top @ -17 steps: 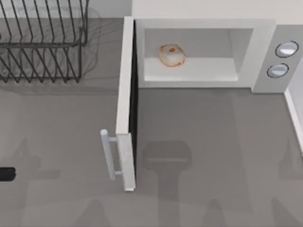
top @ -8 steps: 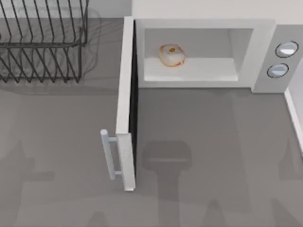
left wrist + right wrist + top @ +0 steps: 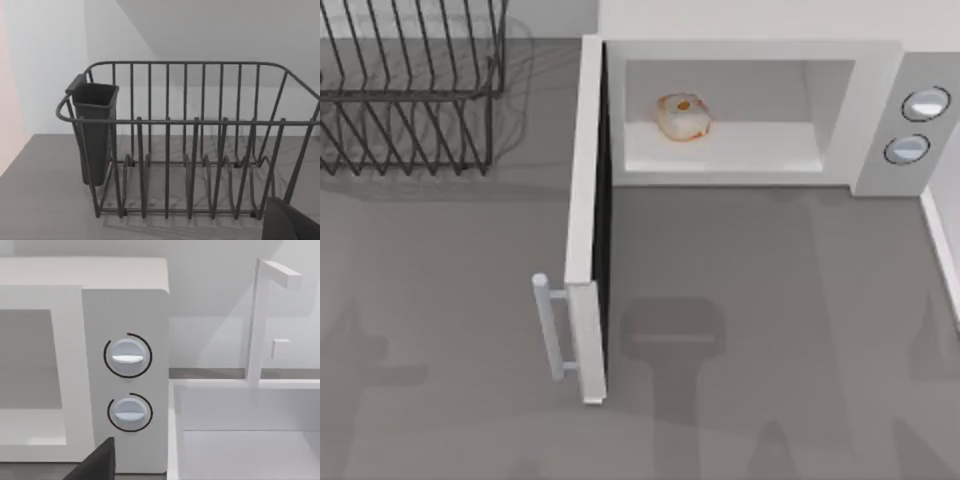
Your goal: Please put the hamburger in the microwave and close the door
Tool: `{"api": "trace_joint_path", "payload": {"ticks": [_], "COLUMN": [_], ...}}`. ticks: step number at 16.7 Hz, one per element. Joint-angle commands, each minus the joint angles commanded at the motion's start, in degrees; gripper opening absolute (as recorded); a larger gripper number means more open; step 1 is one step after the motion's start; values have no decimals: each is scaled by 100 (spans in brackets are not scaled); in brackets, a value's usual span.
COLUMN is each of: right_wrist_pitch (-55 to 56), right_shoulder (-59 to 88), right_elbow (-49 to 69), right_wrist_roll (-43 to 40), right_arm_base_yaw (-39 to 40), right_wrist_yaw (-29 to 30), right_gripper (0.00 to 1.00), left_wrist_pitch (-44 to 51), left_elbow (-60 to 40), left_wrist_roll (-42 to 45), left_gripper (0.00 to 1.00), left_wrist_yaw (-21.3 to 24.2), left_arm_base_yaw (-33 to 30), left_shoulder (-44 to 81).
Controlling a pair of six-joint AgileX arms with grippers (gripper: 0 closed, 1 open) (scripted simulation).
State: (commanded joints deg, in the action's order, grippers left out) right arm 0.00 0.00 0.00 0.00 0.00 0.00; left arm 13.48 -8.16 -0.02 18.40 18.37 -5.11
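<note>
My grippers' finger states: cannot tell. Hamburger [image 3: 684, 117] sits inside microwave [image 3: 750, 60]; door [image 3: 586, 230] stands open. Rack [image 3: 190, 145] holds a cup [image 3: 95, 130].

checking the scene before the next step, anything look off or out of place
Nothing looks spilled, damaged or askew. The hamburger sits inside the microwave, toward its left side. The one thing left undone is the door, which stands wide open, swung out toward the front of the table.
</note>
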Motion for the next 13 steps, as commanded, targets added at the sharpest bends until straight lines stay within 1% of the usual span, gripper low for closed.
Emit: {"api": "trace_joint_path", "payload": {"ticks": [2,5,7,9,13], "right_wrist_pitch": [0,0,0,0,0], "right_shoulder": [0,0,0,0,0], "right_elbow": [0,0,0,0,0], "right_wrist_roll": [0,0,0,0,0], "right_arm_base_yaw": [0,0,0,0,0], "right_wrist_yaw": [0,0,0,0,0], "right_gripper": [100,100,100,100,100], "left_wrist_pitch": [60,49,-19,-197,-551], "left_elbow": [-49,-32,-86,-183,-337], "left_wrist_roll": [1,4,10,20,36], "left_gripper": [0,0,0,0,0], "left_wrist_yaw": [173,161,256,593,1652], "left_arm_base_yaw": [173,158,253,588,1648], "left_shoulder": [-12,7,99,376,965]}}
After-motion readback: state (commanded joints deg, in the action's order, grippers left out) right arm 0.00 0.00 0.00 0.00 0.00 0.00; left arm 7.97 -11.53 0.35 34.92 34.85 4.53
